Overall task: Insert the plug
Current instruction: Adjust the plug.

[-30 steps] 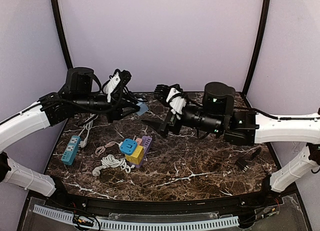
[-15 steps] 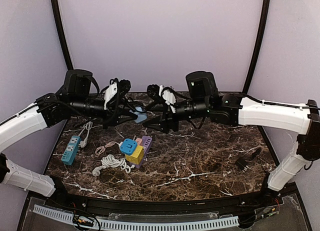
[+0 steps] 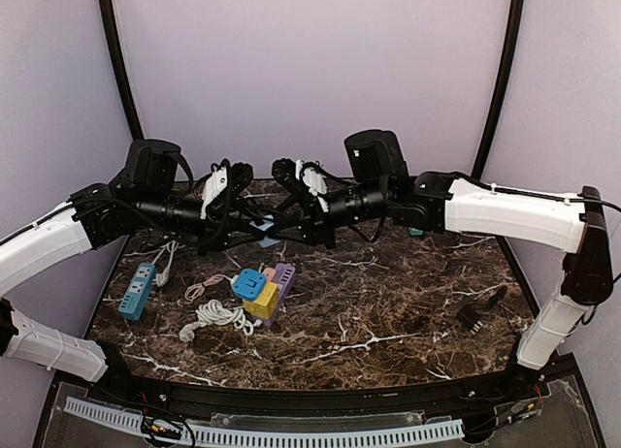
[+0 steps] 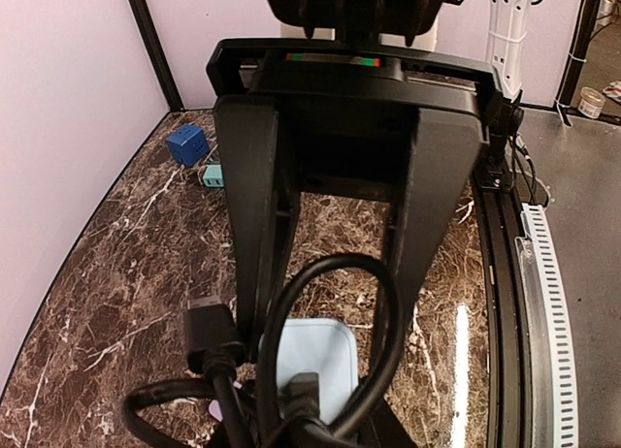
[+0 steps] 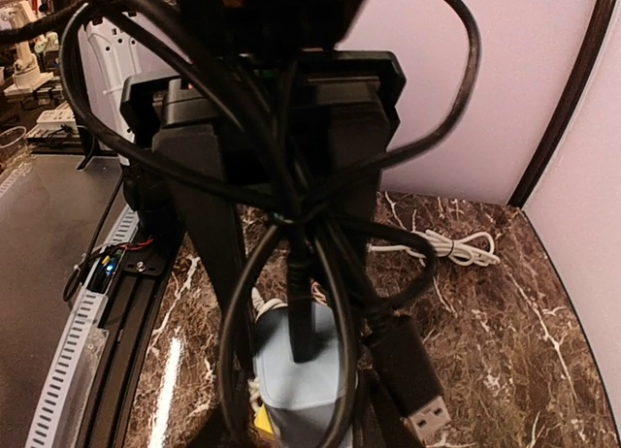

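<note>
Black plug [image 5: 301, 324] stands end-on against the upper face of the light blue adapter block [image 5: 309, 375]. Depth of seating cannot be judged, because loops of black cable [image 5: 291, 191] cross in front. Block and plug sit in mid-air above the back left of the marble table [image 3: 408, 312], between the two gripper tips. A USB connector [image 5: 423, 416] on the same cable bundle hangs free just beside the block. Left gripper [image 3: 250, 231] is closed on the block; in the right wrist view one of its fingers [image 5: 221, 303] runs down along the block's side. Right gripper [image 3: 289, 227] faces it nose to nose. In the left wrist view its fingers [image 4: 260, 225] straddle the cable loop above the block with a gap between them, and whether they pinch plug or cable cannot be told. On the table below, left of centre, a blue cube [image 3: 248, 283], yellow block [image 3: 264, 300] and purple strip [image 3: 283, 276] are clustered and touching. A coiled white cable [image 3: 218, 315] lies just beside them, and a teal power strip [image 3: 138, 290] near the left edge. A black adapter [image 3: 473, 317] lies well apart on the right.
</note>
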